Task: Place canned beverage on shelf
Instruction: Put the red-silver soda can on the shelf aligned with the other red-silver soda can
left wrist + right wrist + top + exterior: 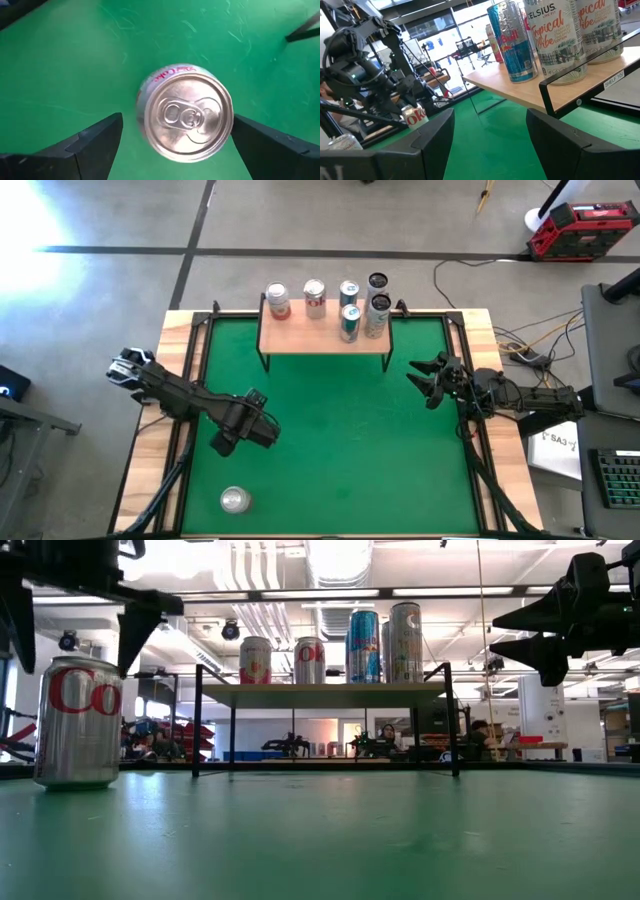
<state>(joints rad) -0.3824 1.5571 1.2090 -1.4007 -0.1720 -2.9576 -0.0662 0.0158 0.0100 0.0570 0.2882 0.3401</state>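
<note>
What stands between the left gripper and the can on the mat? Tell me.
Nothing visible does. The left gripper hangs open above the silver can, which stands upright on the green mat. The left wrist view shows its lid between the fingers with only mat around it.

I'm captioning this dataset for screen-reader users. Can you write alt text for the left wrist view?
A silver soda can stands upright on the green table mat, seen from directly above with its pull-tab lid facing the camera. The left pincer is open, its two dark fingers on either side of the can and clear of it.
</note>
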